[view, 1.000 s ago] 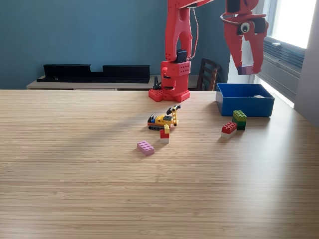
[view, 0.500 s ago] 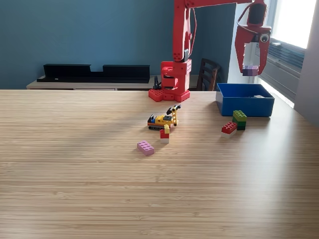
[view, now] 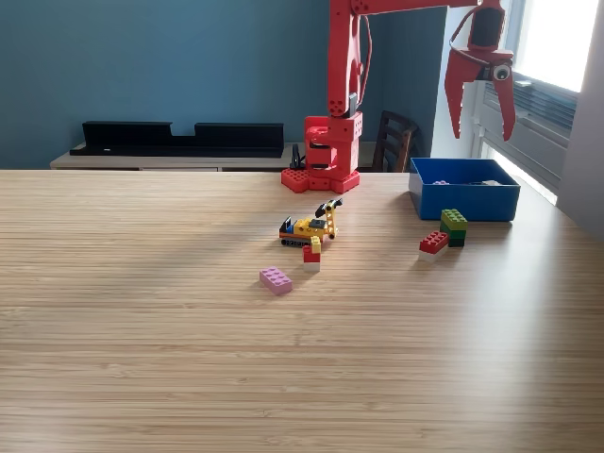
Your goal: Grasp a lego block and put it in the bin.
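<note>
My red gripper (view: pixel 481 123) hangs high above the blue bin (view: pixel 464 200) at the exterior view's right, its jaws spread apart and empty. A bit of purple shows inside the bin near its far wall. On the table lie a pink lego block (view: pixel 276 279), a red and yellow block (view: pixel 311 251), a red block (view: pixel 433 243) and a green stack (view: pixel 454 226) just in front of the bin.
A small yellow toy excavator (view: pixel 310 225) stands mid-table. The arm's red base (view: pixel 321 156) sits at the table's far edge. A dark chair (view: pixel 394 142) and a black shelf (view: pixel 179 138) are behind the table.
The gripper swung over the bin holding a purple block, then opened. The block has left the jaws and a purple bit now shows in the bin.
</note>
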`<action>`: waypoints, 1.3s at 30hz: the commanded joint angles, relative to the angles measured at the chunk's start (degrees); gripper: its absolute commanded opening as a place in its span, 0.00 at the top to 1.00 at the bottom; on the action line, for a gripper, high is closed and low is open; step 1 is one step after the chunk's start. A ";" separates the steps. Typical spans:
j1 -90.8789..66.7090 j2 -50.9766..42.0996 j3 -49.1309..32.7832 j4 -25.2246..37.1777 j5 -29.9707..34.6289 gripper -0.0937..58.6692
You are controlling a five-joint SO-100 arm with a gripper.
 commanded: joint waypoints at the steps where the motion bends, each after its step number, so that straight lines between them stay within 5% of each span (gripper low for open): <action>1: 7.03 5.45 -3.60 0.44 4.04 1.00; 9: 37.35 5.45 -8.17 -0.09 8.70 1.00; 16: 58.01 5.45 -13.27 -4.04 4.13 1.00; 39: 63.90 5.45 -7.03 -11.60 1.23 1.00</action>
